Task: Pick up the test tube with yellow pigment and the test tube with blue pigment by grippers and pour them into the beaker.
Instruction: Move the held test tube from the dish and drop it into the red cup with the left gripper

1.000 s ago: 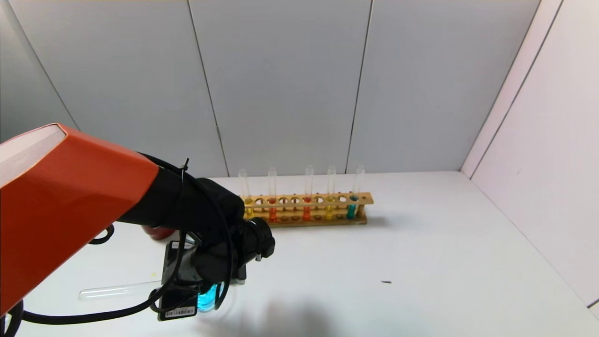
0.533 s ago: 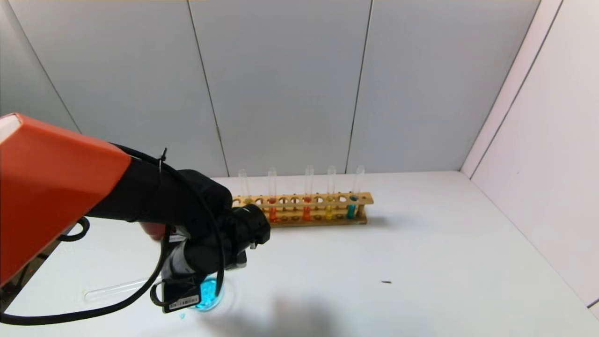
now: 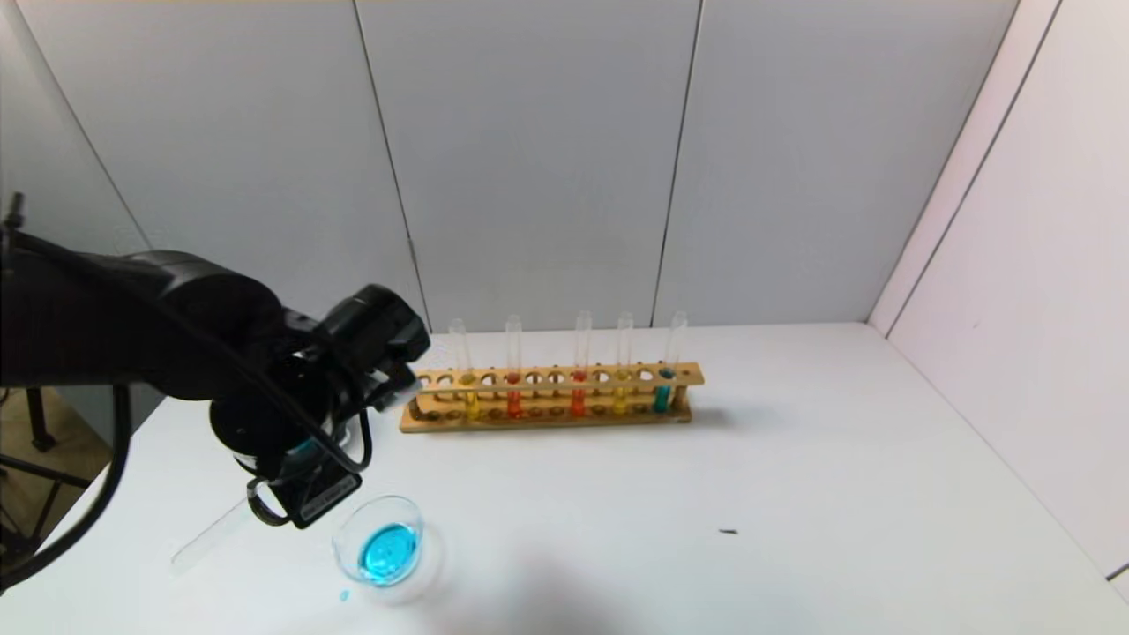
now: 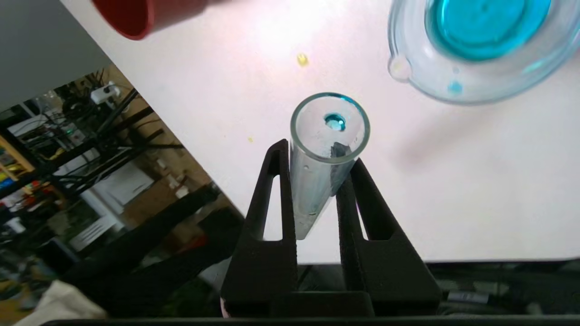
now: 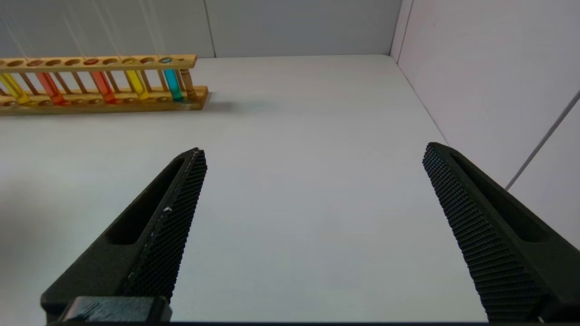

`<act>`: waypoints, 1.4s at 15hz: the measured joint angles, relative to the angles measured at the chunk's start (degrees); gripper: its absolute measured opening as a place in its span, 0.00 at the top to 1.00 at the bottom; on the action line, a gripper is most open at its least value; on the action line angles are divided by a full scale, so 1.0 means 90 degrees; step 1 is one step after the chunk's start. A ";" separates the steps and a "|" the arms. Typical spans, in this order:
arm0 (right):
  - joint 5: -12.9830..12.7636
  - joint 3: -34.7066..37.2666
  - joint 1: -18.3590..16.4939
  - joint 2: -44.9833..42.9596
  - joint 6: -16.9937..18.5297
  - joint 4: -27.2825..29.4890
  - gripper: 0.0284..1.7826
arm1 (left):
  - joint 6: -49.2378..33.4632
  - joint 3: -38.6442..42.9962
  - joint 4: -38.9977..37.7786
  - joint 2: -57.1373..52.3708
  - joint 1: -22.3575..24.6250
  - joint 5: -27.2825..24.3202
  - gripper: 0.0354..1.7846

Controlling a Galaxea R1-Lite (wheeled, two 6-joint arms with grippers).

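My left gripper (image 3: 291, 481) is shut on the test tube with blue pigment (image 3: 207, 534), which slants down to the left, just left of the beaker. In the left wrist view the fingers (image 4: 276, 181) pinch this tube (image 4: 330, 127); it holds only a blue drop. The beaker (image 3: 384, 547) stands on the table with blue liquid in its bottom. A test tube with yellow pigment (image 3: 620, 397) stands in the wooden rack (image 3: 547, 397), another (image 3: 467, 401) nearer the left end. My right gripper (image 5: 313, 149) hangs open over bare table, far from the rack.
The rack also carries two orange-red tubes (image 3: 514, 401) and a cyan tube (image 3: 661, 397) at its right end. A dark red cup (image 4: 136, 13) lies beyond the held tube. A blue drop (image 3: 343, 596) and a yellow speck (image 4: 302, 59) mark the table.
The left arm pulled back to the left and rose. The held tube swung from level to slanting, and the beaker came out from behind the gripper.
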 joint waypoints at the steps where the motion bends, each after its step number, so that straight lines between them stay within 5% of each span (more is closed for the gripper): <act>1: 0.0000 0.0000 0.0000 0.0000 0.0000 -0.0003 0.02 | -0.0077 0.0121 -0.0386 -0.0257 0.0092 -0.0043 0.84; 10: 0.0000 0.0000 0.0000 0.0000 0.0003 -0.0003 0.02 | -0.0486 0.0233 -0.4153 -0.0894 0.1938 -0.0519 0.84; 21: -0.0003 0.0000 0.0000 0.0000 0.0000 -0.0003 0.02 | -0.1308 -0.0526 -0.5528 0.0570 0.2533 -0.0497 0.84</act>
